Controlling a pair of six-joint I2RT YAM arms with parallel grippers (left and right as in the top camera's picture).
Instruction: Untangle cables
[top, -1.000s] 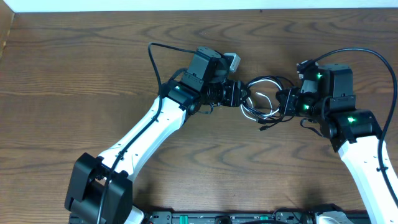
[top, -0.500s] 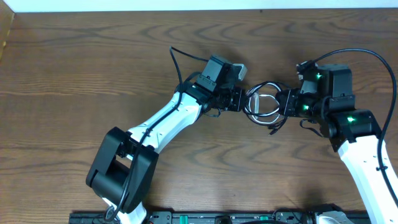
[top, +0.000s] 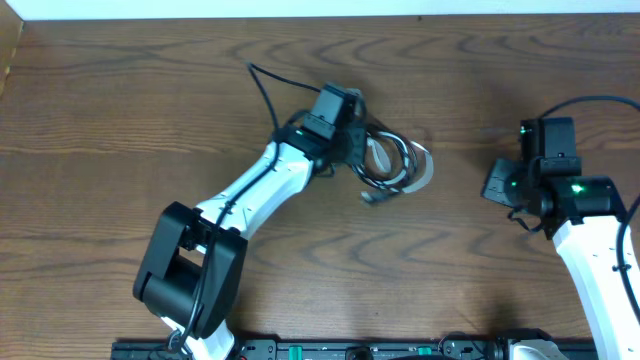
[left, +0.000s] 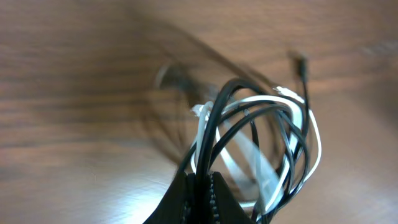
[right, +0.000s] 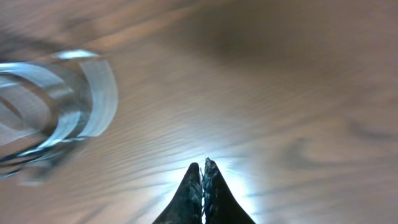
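Brown wood desk (top: 120, 100) spreads under everything. Near the middle of its depth, about midway along, the cables (top: 392, 162) sit as one bunch, black and white loops threaded through each other. The left gripper (left: 204, 185) pinches that bunch. The right gripper (right: 202, 177), toward the right edge and well apart from it, is pressed together on nothing. By this view no cable is freed yet, so all the separating remains. No readable writing.

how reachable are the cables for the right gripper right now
Probably yes: only bare table lies between the right gripper and the cables. The left gripper clamps one side, leaving loops exposed. The right gripper is shut and must open.
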